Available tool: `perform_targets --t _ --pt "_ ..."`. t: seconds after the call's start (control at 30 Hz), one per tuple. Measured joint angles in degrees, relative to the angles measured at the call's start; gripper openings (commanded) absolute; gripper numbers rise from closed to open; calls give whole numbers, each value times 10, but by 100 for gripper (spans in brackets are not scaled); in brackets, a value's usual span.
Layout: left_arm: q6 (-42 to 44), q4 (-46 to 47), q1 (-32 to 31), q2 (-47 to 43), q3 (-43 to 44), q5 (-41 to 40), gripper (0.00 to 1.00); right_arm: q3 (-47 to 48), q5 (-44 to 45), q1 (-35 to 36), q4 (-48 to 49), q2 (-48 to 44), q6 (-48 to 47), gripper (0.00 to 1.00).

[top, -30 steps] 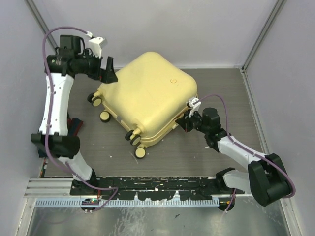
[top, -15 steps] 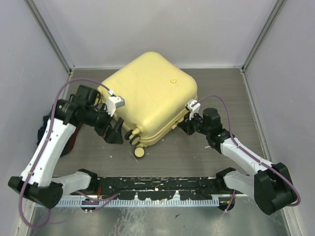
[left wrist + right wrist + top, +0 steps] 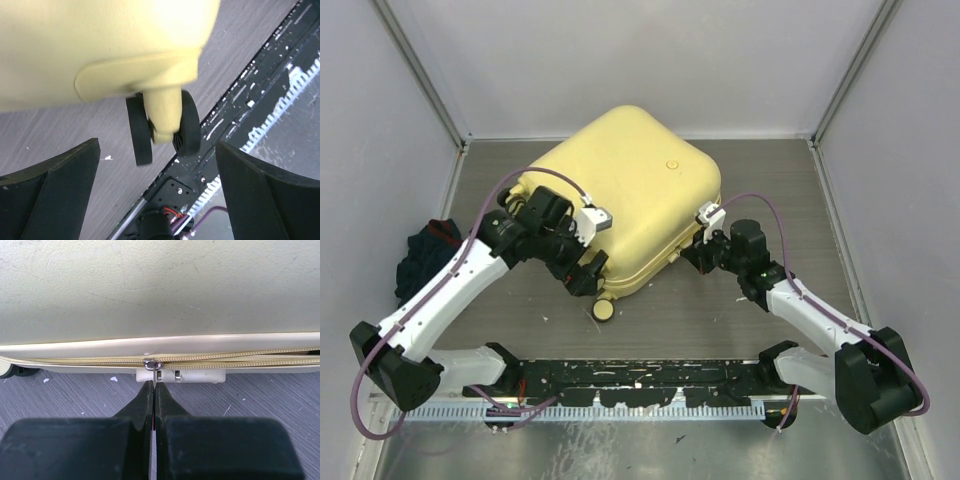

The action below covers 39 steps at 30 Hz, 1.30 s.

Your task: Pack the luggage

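Note:
The luggage (image 3: 620, 195), a pale yellow hard-shell suitcase, lies closed on the table. My right gripper (image 3: 692, 252) is at its right side, shut on the metal zipper pull (image 3: 153, 371) of the yellow zipper (image 3: 225, 359) running along the seam. My left gripper (image 3: 588, 272) is open at the suitcase's near corner, its fingers (image 3: 50, 195) apart on either side of a double black wheel (image 3: 162, 127) on a yellow stem. Another wheel (image 3: 604, 309) shows just below it in the top view.
A dark bundle of clothes (image 3: 425, 255) lies at the left wall. Grey walls close in the table on three sides. A black rail (image 3: 640, 380) runs along the near edge by the arm bases.
My left arm has swung down from the suitcase's far left corner to its near wheels. The dark clothes bundle has come into view. My right gripper has stayed at the zipper.

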Motion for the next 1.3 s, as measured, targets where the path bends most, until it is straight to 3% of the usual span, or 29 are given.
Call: perform_targets --t 0.1,0.2,0.3,0.57,0.97,1.3 --pt "-5 25 -29 23 0 -30 86 1 6 0 2 2 0 0" --pt "-5 40 -59 30 -6 -53 69 5 13 0 3 9 0 0" --pt "6 43 -75 30 -14 -75 47 7 17 0 2 11 0 0" --pt "9 42 -76 28 -17 -113 0 20 6 -37 -5 24 -16 0" --pt "116 71 -36 -37 -73 -130 0 31 -25 -153 -29 20 -56 0" --pt "323 62 82 -104 -120 -65 0 -38 -68 -166 -112 -129 -60 0"
